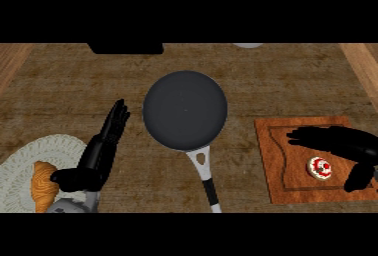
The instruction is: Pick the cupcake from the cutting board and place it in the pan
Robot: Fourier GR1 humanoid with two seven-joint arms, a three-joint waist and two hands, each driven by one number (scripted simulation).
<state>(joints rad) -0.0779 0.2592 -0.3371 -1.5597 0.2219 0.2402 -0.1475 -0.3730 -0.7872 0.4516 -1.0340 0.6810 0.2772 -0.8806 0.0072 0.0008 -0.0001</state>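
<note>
A small cupcake (320, 167) with white frosting and red topping sits on the brown wooden cutting board (284, 165) at the right. My right hand (341, 144) hovers over the board just above and beside the cupcake, fingers spread toward the left and thumb hanging down at its right, not touching it. The dark round pan (184, 110) lies in the middle of the counter, its white and black handle (206, 175) pointing toward me. My left hand (103, 147) rests open at the left, fingers straight up.
A white woven plate (22, 162) at the lower left carries a croissant (44, 186). A black object (125, 48) and a pale round thing (248, 45) sit at the far edge. Wooden strips border the counter at both sides.
</note>
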